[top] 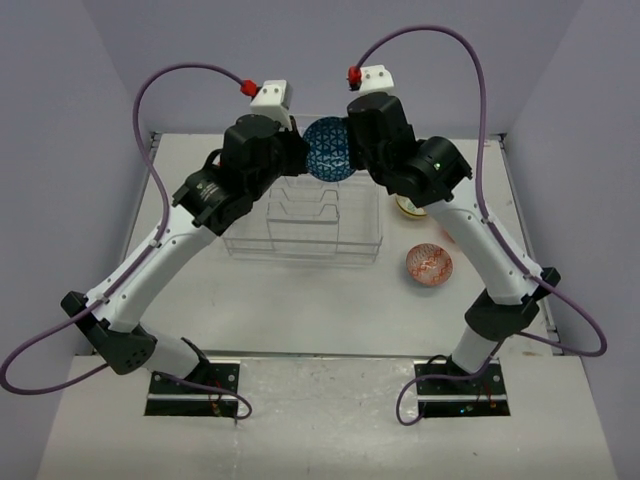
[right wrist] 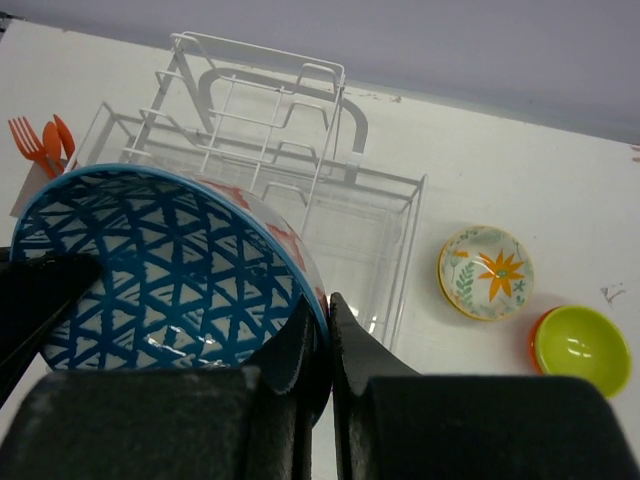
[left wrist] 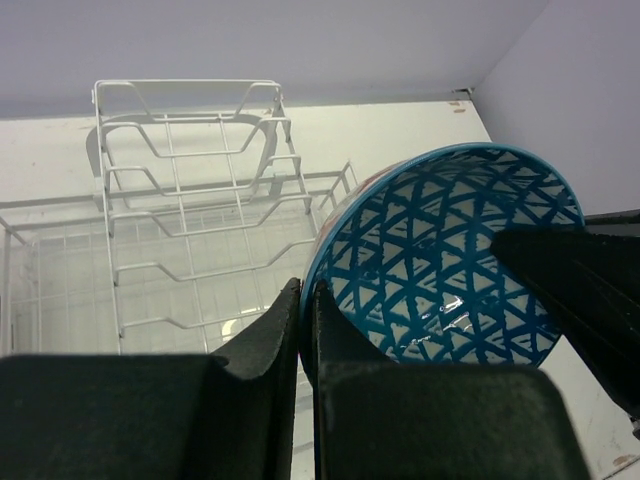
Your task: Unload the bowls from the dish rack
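A dark blue bowl with a white triangle pattern (top: 328, 148) hangs tilted above the far end of the white wire dish rack (top: 300, 225). My left gripper (left wrist: 308, 300) is shut on the bowl's (left wrist: 450, 260) left rim. My right gripper (right wrist: 325, 315) is shut on the opposite rim of the same bowl (right wrist: 170, 270). The rack (right wrist: 270, 140) lies below and behind it. A cream floral bowl (right wrist: 486, 272) and a yellow-green bowl (right wrist: 583, 347) sit on the table right of the rack. In the top view a red-patterned bowl (top: 428, 264) also rests on the table.
Orange utensils (right wrist: 45, 140) stand at the rack's left end. The right arm (top: 480, 250) crosses over the bowls on the table. Grey walls close in the table's far and side edges.
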`<state>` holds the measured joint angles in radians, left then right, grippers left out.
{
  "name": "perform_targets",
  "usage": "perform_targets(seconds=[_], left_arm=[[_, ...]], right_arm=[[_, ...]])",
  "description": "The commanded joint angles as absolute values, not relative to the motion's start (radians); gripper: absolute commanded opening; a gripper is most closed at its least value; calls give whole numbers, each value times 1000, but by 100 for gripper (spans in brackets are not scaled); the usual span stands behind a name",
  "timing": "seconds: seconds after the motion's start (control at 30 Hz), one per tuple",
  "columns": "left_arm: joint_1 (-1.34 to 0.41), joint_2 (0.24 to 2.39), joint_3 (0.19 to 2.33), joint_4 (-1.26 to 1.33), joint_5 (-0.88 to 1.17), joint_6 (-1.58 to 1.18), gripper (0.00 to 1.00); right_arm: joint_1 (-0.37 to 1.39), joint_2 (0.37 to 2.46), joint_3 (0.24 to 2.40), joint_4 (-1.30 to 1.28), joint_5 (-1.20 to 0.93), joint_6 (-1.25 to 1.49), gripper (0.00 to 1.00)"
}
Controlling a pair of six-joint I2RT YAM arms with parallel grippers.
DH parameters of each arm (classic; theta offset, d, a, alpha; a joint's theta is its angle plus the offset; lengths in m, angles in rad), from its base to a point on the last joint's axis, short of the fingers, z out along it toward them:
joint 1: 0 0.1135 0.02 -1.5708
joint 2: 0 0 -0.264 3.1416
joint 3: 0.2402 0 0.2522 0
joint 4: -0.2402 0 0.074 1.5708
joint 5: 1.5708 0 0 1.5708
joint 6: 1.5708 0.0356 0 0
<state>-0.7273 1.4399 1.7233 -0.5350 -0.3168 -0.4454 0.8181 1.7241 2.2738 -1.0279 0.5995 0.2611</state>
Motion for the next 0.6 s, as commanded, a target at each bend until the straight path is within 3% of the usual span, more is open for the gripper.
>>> perform_targets(seconds=[0.0, 0.2, 0.3, 0.43, 0.53, 0.57], left_arm=[[-729, 1396, 1732, -423, -322, -457, 0], [-729, 1362, 1723, -384, -299, -430, 1], [-730, 1350, 1765, -419, -342, -397, 99], [-729, 1218, 1749, -485, -446, -356, 100], [-729, 1034, 1495, -497, -486, -357, 100], [-729, 988, 1439, -506, -486, -360, 100]], right_arm=[[804, 1666, 2241, -999, 615, 270, 0], [681, 1594, 2139, -960, 460, 321, 0], [593, 1527, 2079, -960, 436, 337, 0], [366, 1359, 1830, -968, 298, 368, 0], [144, 1208, 1577, -963, 223, 379, 0], [143, 1207, 1509, -954, 206, 379, 0]])
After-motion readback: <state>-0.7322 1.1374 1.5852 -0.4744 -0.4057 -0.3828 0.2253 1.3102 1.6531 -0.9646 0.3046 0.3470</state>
